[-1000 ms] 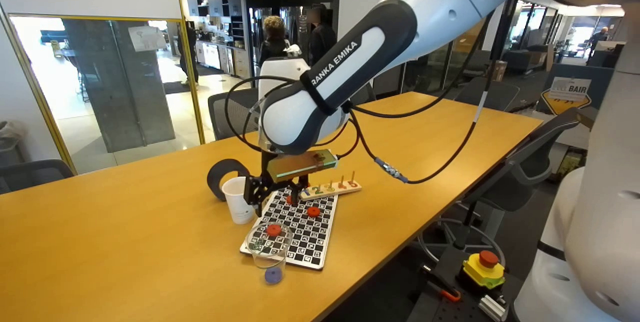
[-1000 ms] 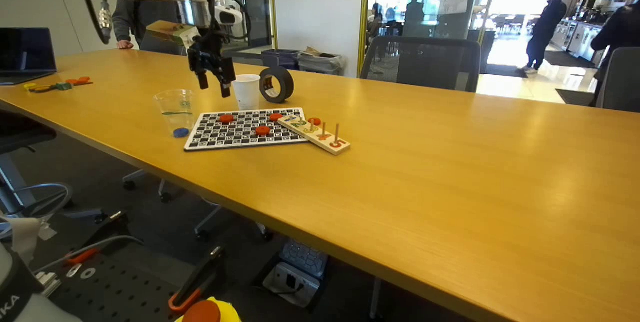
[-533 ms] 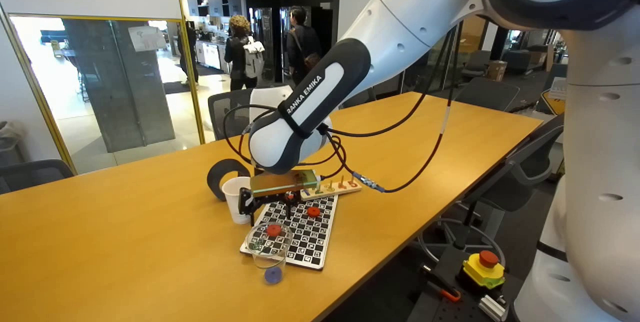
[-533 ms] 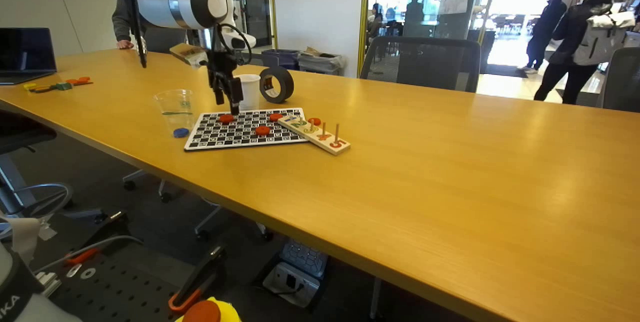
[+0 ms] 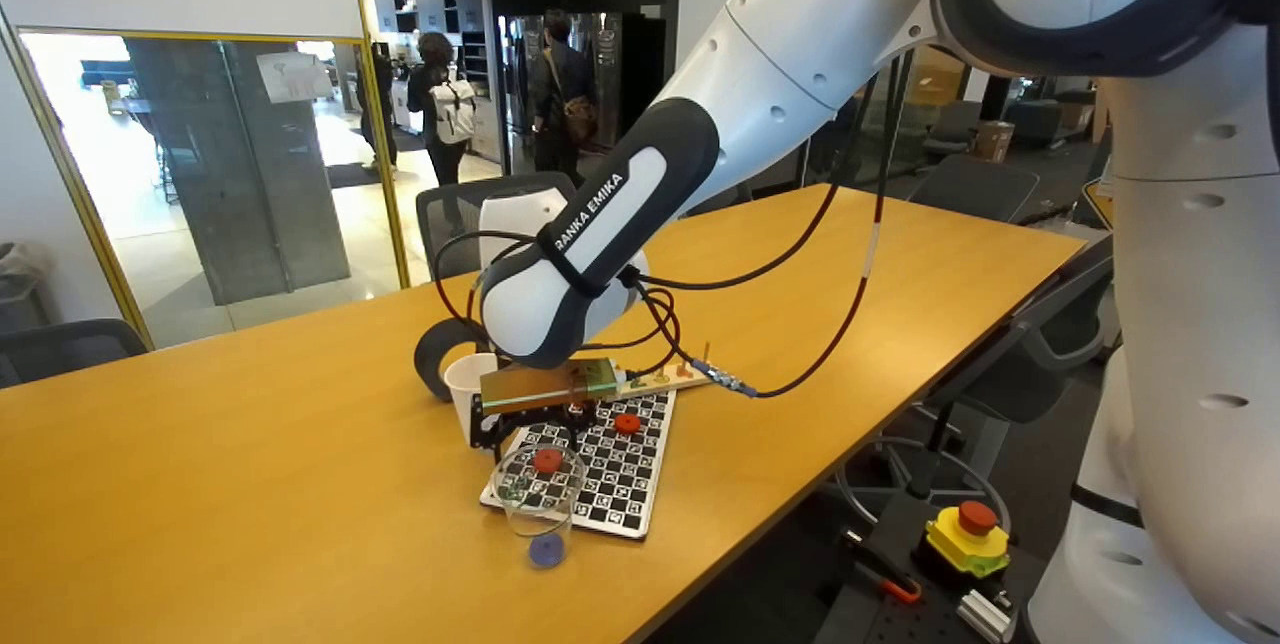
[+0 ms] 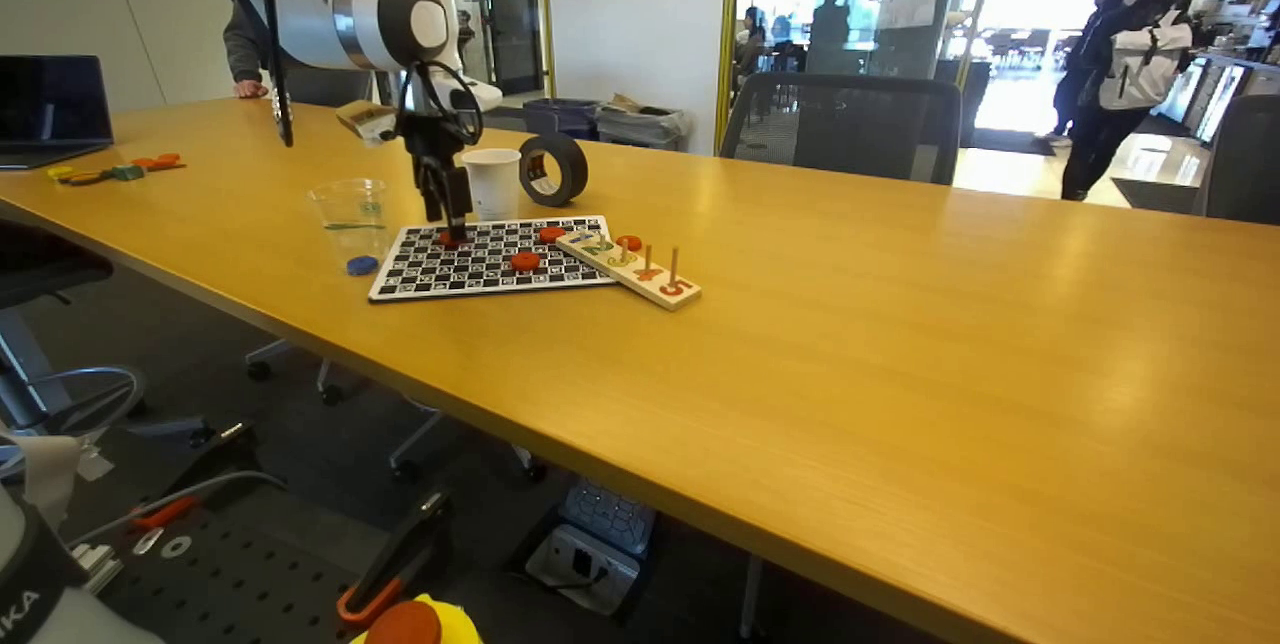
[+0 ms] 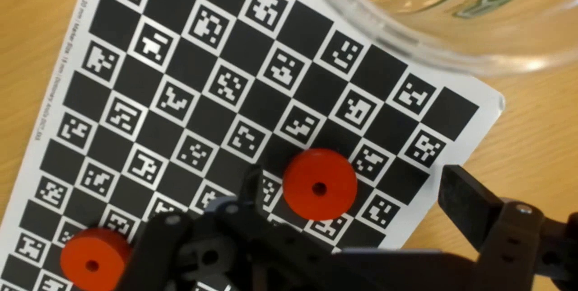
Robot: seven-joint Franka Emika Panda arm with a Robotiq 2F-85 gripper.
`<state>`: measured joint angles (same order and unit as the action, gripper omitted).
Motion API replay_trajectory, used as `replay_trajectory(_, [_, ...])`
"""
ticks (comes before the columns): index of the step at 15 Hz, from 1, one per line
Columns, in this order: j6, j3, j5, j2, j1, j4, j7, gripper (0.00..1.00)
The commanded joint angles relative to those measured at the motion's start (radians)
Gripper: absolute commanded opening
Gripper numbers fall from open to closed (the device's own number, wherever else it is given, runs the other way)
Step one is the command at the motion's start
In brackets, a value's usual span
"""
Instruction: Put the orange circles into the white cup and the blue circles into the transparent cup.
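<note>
My gripper (image 7: 352, 177) is open in the wrist view, its fingers on either side of an orange disc (image 7: 319, 184), none touching it. In an exterior view the fingertips (image 6: 445, 224) are low over that disc (image 6: 450, 240), which they partly cover. More orange discs lie on the board (image 6: 525, 262) (image 6: 551, 235), and one lies behind the peg strip (image 6: 629, 242). The white cup (image 6: 493, 186) stands upright behind the gripper; it also shows in an exterior view (image 5: 460, 394). The transparent cup (image 6: 350, 214) stands near the board's corner. A blue disc (image 6: 362, 266) shows at its bottom, apparently inside.
The black-and-white patterned board (image 6: 430, 279) lies flat under the discs. A wooden number peg strip (image 6: 640, 274) rests over its edge. A black tape roll (image 6: 570, 169) stands beside the white cup. The transparent cup's rim (image 7: 406, 51) is close to the gripper.
My gripper has come down and moved slightly sideways, ending over the nearest orange disc. The discs and cups have not moved. People in the background walked on.
</note>
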<state>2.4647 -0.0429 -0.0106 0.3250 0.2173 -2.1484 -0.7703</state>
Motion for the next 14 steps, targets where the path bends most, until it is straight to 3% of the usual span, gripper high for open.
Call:
replay_trajectory(1, [-0.010, 0.022, -0.031, -0.029, 0.022, -0.018, -0.072, 1.00])
replay_trajectory(6, [0.038, 0.028, -0.015, -0.022, 0.002, -0.038, -0.071, 1.00])
replay_trajectory(14, [0.091, -0.008, 0.101, -0.047, -0.041, -0.084, 0.058, 1.00])
